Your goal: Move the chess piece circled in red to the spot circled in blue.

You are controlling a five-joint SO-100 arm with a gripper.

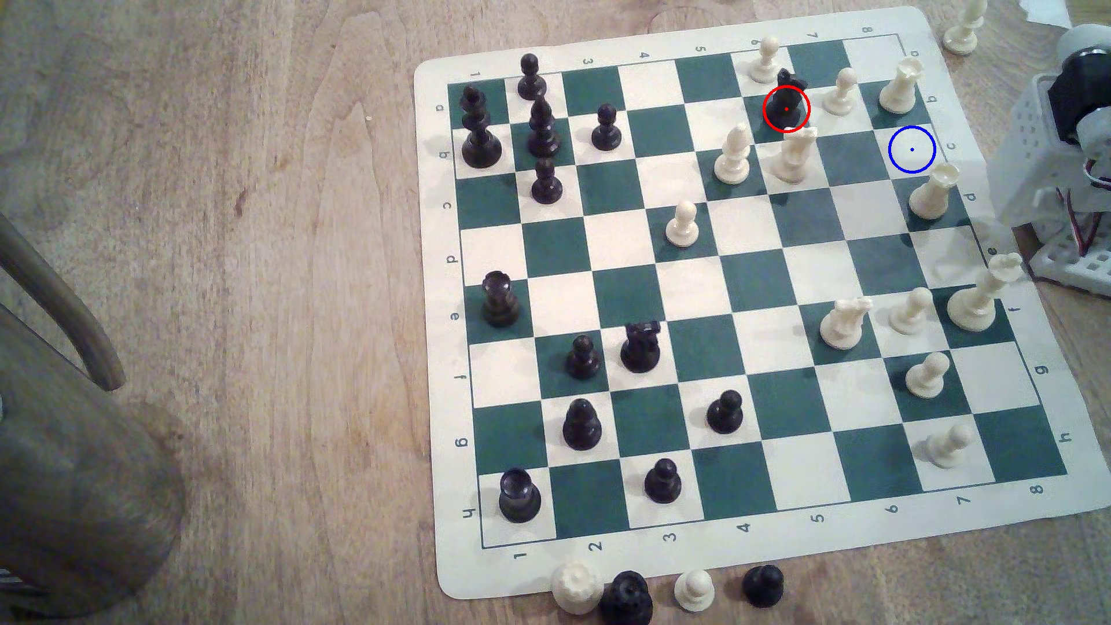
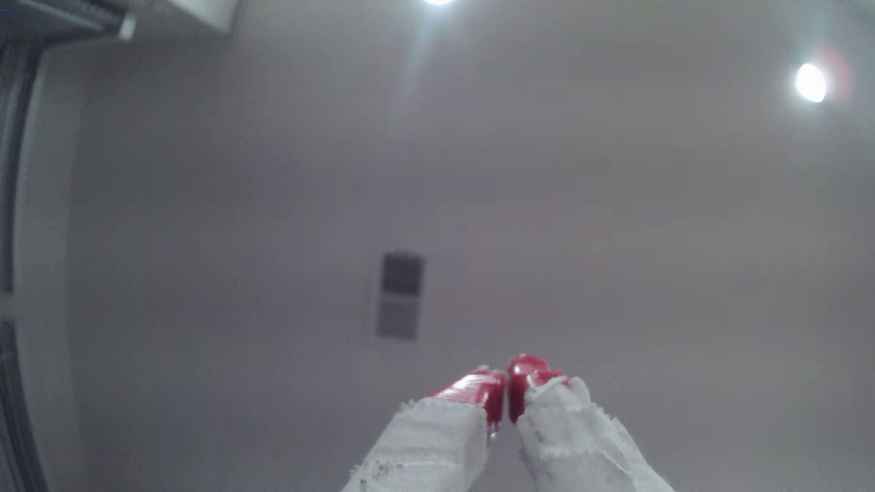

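Showing dark green and cream-white checks on the chess mat [image 1: 709, 288], with a cream border carrying dark letters and numbers. Gleaming glossy black on the knight [image 1: 789, 99] ringed in thin red; glowing cream-white on the ringed square [image 1: 902, 141] under a thin blue circle and dot. Lying pale brown and wood-grained, the bench [image 1: 240, 240]. Shining glossy red at the fingertips [image 2: 478, 390], wrapped in frayed white cloth.

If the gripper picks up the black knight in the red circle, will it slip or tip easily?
The black knight looks glossy, so it may slip between the pads. Its jagged head offers uneven grip; the narrower part above the base seems safer. White pieces crowd it, so a sideways nudge could topple a neighbour. The gripper is shut, pointing at a ceiling.
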